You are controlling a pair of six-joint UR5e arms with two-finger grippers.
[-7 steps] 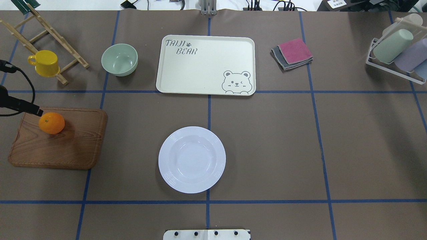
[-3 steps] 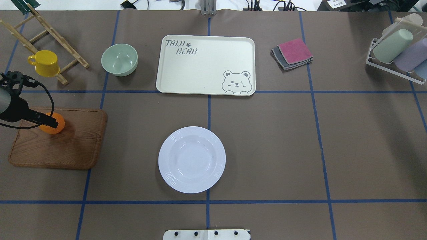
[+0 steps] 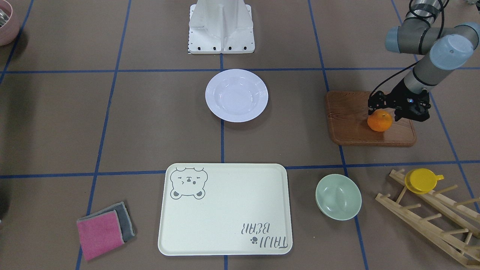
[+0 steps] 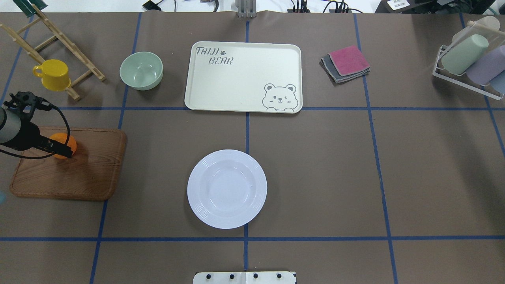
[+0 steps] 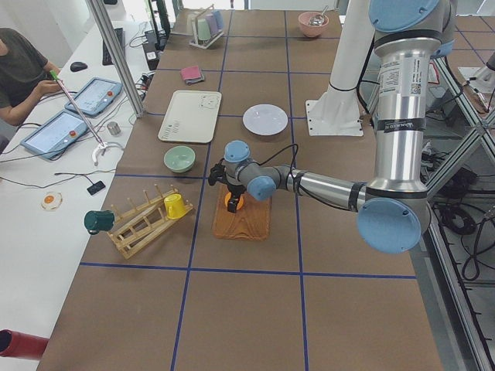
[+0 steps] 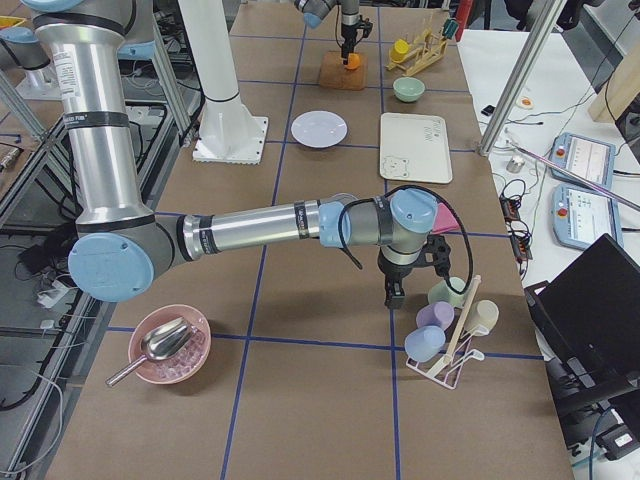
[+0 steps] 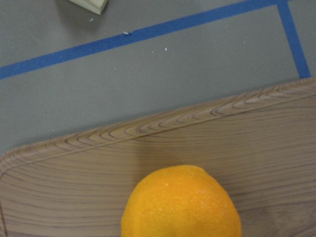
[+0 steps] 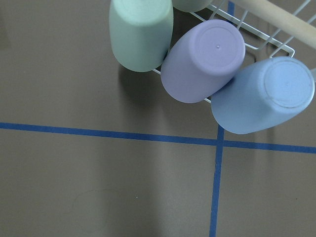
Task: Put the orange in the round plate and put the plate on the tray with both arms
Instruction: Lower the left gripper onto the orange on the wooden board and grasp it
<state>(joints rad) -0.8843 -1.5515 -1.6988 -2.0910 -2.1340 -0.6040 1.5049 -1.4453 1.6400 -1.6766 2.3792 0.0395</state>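
Note:
The orange (image 4: 61, 138) sits on the far part of a brown wooden board (image 4: 79, 173), also seen in the front view as the orange (image 3: 379, 123) and filling the bottom of the left wrist view as the orange (image 7: 180, 207). My left gripper (image 4: 59, 148) hangs over it, open, its fingers straddling the top of the fruit (image 3: 383, 112). The round plate (image 4: 227, 188) lies empty at the table's middle. The tray (image 4: 243, 75) lies empty beyond it. My right gripper (image 6: 393, 296) shows only in the exterior right view, beside a rack of cups; it is open.
A mint-green bowl (image 4: 141, 70) stands left of the tray. A yellow cup (image 4: 53, 74) hangs on a wooden rack (image 4: 75, 51) at the back left. Folded cloths (image 4: 346, 63) lie right of the tray, a cup rack (image 4: 469, 59) at the far right.
My left arm has come in from the left edge. Its gripper now sits over the orange, covering part of it. The orange, plate and tray have not moved.

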